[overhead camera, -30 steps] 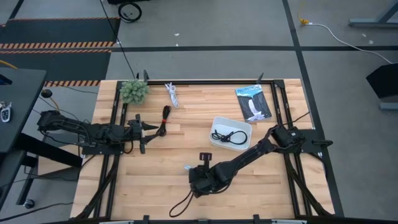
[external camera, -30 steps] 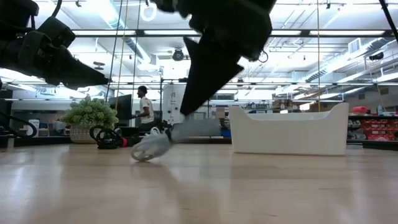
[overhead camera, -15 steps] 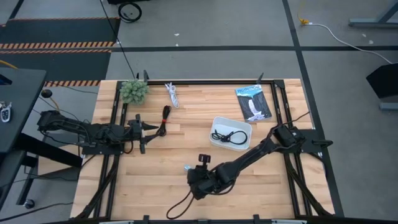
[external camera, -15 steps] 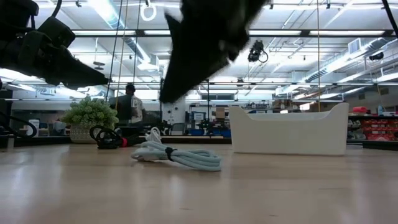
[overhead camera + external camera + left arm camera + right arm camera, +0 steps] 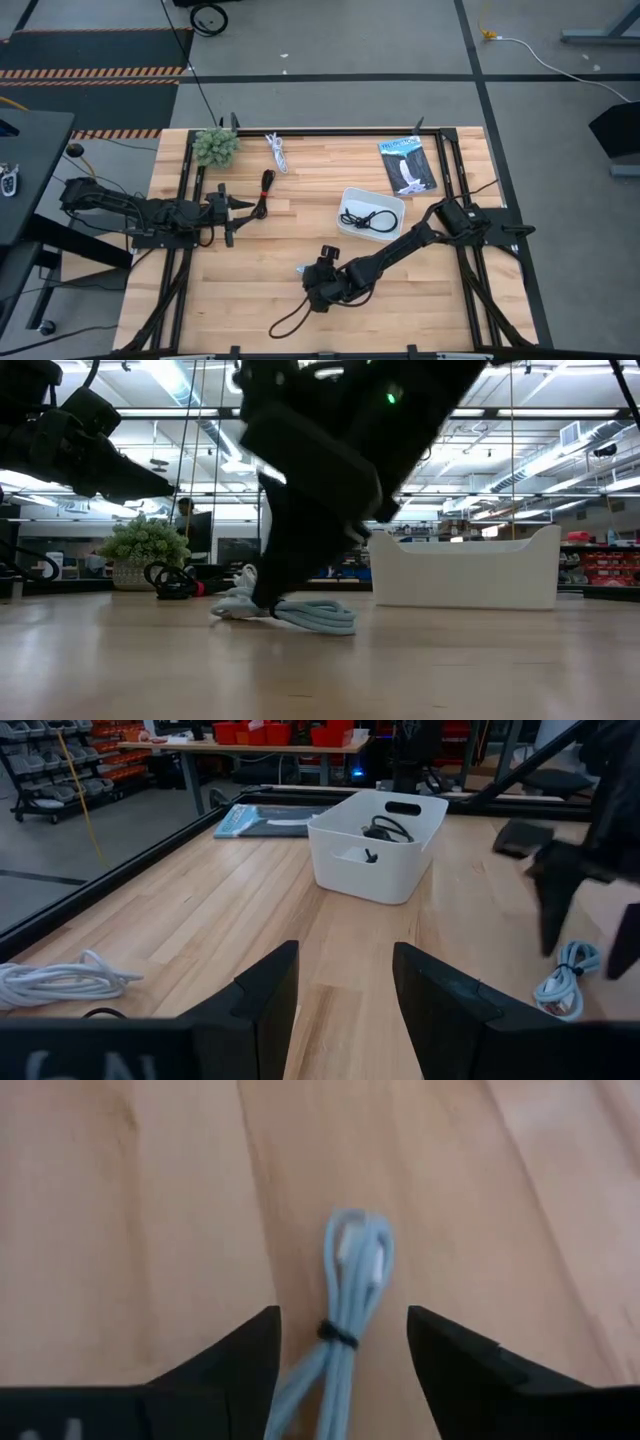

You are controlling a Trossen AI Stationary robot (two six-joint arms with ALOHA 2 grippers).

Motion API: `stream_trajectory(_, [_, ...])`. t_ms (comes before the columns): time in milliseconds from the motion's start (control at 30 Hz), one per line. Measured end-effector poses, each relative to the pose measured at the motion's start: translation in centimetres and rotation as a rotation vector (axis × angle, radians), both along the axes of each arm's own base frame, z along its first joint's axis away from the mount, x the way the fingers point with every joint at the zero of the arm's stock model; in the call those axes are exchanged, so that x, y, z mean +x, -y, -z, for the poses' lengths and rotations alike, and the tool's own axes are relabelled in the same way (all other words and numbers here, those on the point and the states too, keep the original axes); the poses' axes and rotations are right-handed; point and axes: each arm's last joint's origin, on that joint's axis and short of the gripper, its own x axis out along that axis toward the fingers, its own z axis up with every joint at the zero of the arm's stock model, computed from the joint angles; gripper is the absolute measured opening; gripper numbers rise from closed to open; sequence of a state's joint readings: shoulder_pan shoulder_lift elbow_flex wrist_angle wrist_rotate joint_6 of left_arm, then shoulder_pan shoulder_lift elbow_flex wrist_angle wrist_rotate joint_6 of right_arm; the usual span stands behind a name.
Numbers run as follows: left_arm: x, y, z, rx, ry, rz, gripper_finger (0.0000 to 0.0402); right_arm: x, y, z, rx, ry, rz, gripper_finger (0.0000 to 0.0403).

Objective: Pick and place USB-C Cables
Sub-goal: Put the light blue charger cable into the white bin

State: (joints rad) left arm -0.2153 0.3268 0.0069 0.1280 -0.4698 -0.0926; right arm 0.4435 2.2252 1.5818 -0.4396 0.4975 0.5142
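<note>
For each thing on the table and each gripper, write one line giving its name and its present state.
light blue-grey cable: bundled, lying flat on the table, between the open fingers.
right gripper: open, over that cable.
left gripper: open, holding nothing.
plain black cable: coiled, inside the tray.
white tray: upright.
black cable with red band: bundled, on the table.
white cable: bundled, on the table.

A pale blue-grey bundled cable (image 5: 292, 614) lies on the light wooden table (image 5: 320, 670) — the right arm's dark gripper (image 5: 275, 598) is open over it. Behind stand a white rounded tray (image 5: 466, 568) and small green plant (image 5: 145, 548).
</note>
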Motion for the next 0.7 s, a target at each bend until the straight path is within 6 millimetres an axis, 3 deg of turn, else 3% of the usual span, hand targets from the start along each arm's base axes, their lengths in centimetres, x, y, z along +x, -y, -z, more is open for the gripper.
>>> stream_trajectory(233, [0.0,0.0,0.0,0.0,0.001,0.0,0.0172,-0.4,0.8,1.3,0.042,-0.025,-0.003,0.0191])
stream_trajectory(567, [0.0,0.0,0.0,0.0,0.001,0.0,0.0172,-0.5,0.8,1.4,0.02,-0.045,-0.039,0.0044])
stream_trajectory(700, [0.0,0.0,0.0,0.0,0.001,0.0,0.0172,-1.1,0.9,0.3,-0.05,-0.15,-0.033,0.0042])
